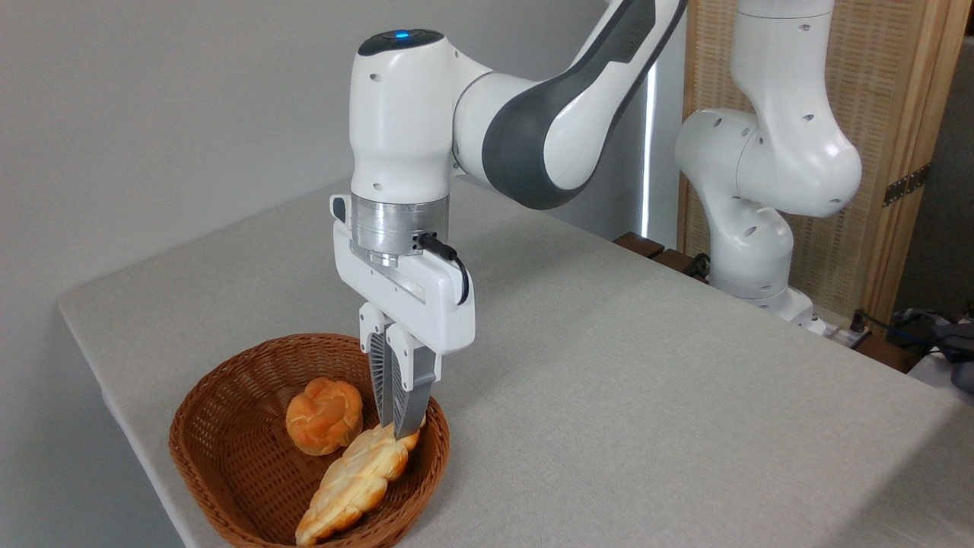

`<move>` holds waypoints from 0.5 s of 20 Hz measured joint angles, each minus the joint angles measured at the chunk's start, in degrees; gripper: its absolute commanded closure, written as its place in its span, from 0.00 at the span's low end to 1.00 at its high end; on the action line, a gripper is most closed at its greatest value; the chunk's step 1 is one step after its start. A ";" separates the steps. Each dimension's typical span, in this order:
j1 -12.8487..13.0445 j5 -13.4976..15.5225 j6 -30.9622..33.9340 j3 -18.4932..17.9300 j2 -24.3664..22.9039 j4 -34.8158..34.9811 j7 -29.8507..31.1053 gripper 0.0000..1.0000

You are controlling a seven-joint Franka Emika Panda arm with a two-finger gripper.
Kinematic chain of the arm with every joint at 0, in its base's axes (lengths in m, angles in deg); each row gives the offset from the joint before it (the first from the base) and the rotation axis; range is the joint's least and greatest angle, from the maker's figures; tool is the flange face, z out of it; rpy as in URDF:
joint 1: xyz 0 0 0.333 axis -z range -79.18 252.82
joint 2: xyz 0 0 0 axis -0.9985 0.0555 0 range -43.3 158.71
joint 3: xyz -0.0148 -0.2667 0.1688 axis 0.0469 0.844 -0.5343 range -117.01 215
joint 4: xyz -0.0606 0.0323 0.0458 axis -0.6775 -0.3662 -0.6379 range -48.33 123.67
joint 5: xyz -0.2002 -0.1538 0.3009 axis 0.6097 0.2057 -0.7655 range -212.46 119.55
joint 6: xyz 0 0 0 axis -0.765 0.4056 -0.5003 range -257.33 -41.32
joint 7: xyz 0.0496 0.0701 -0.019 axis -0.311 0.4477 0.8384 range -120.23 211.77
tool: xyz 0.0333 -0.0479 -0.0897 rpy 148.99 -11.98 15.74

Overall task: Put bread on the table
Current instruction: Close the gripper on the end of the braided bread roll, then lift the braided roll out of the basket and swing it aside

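Note:
The bread (354,481), a long pale golden braided loaf, lies slantwise in the brown wicker basket (221,464) at the front left of the table (609,380). My gripper (397,430) points straight down over the basket. Its grey fingers (411,396) are shut on the loaf's far end, near the basket's right rim. The loaf's near end still rests low in the basket.
A small round orange knotted bun (324,415) sits in the basket just left of the fingers. The arm's white base (749,251) stands at the table's far right edge, in front of a wooden screen (898,152). Grey cloth stretches right of the basket.

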 measured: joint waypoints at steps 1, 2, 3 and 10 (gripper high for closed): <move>0.00 0.00 -0.01 -0.01 -0.01 -0.03 0.00 0.80; -0.01 0.00 -0.02 -0.03 -0.04 -0.06 0.00 0.80; -0.01 0.00 -0.03 -0.05 -0.10 -0.11 0.00 0.80; -0.07 0.72 -0.09 -0.17 -1.47 -1.71 0.71 0.80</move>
